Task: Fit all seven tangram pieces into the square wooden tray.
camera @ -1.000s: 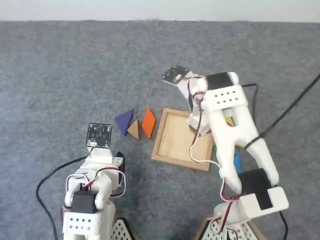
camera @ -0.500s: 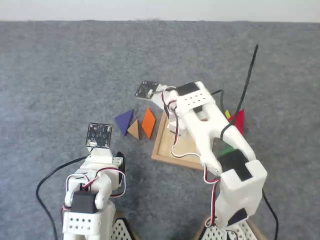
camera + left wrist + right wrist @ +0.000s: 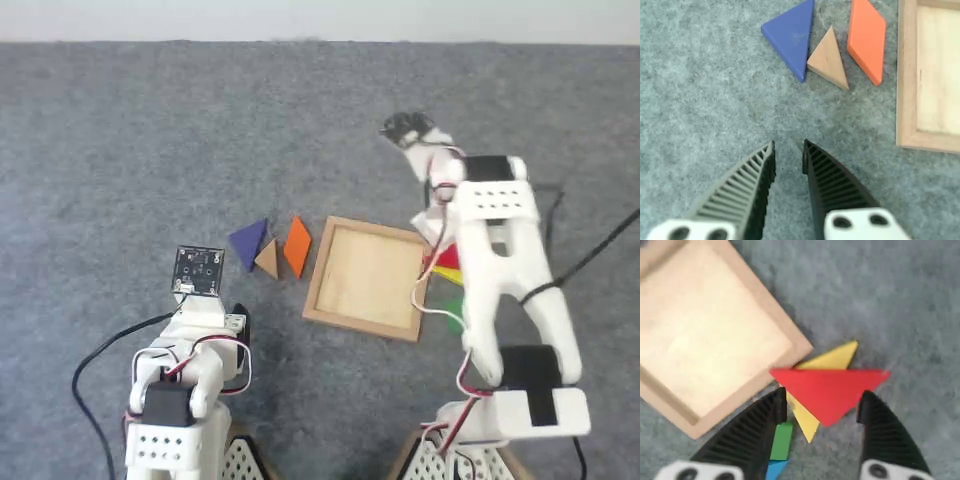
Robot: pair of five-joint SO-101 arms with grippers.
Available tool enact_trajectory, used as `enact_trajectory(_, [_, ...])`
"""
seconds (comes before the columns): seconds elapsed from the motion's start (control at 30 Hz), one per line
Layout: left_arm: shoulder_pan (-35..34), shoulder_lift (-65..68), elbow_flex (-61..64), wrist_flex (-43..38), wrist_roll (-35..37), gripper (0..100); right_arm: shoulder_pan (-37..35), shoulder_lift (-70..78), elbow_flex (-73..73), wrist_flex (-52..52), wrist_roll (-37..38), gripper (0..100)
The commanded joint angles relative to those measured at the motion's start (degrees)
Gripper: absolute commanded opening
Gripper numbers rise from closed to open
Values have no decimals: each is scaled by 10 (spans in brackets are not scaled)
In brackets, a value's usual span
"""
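Red triangle [image 3: 830, 385] between right claw's [image 3: 822, 399] spread-apart tips, beside wooden tray [image 3: 799, 346].

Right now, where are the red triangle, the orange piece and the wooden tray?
red triangle [image 3: 832, 390], right wrist view, face centre
orange piece [image 3: 866, 37], left wrist view, face centre
wooden tray [image 3: 906, 75], left wrist view, side rim

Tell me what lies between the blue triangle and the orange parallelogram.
A small tan triangle lies between the blue triangle and the orange parallelogram. The left wrist view shows it plainly, and the high view shows it too.
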Motion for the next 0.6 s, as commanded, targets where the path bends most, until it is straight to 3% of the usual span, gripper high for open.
enact_trajectory(0.0, [2, -11, -7, 4, -3, 93, 43, 24, 2, -17, -14, 289])
enact_trajectory(0.2, [2, -11, -7, 4, -3, 93, 130, 94, -42, -41, -123, 278])
enact_trajectory(0.33, [2, -11, -7, 4, -3, 93, 192, 142, -63, -46, -140, 277])
enact_trajectory(0.57, [2, -11, -7, 4, -3, 93, 170, 203, -65, -68, -127, 277])
